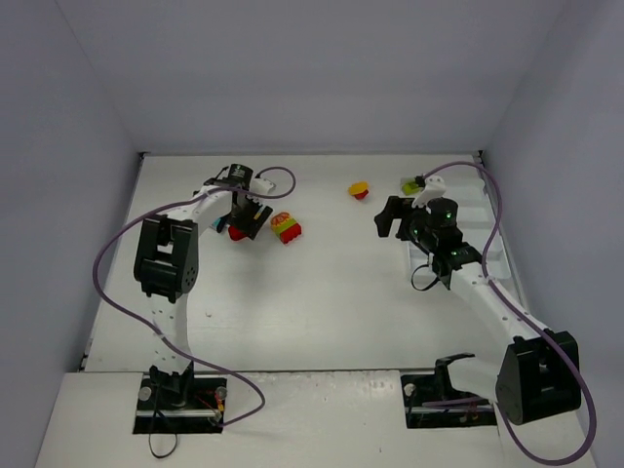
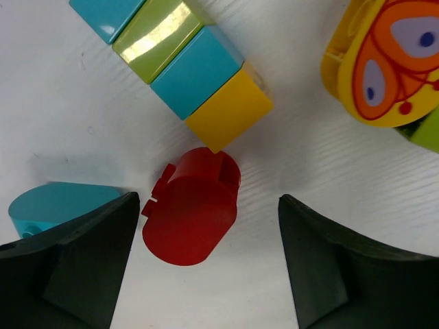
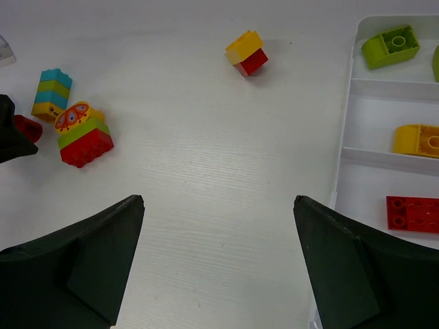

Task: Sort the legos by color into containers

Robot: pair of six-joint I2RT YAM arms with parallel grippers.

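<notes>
Round glossy red lego (image 2: 192,219) btwn spread left claw (image 2: 207,205), right claw (image 3: 218,205) apart too

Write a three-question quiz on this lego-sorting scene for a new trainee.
1. True or false: the left gripper is shut on the round red brick.
2. In the right wrist view, which colour of brick lies in the tray compartment lowest in the picture? A lime green; B yellow; C red.
3. Name the two colours of the small stack lying alone on the table.

Key:
1. False: its jaws stand open either side of the brick.
2. C.
3. Yellow and red.
</notes>
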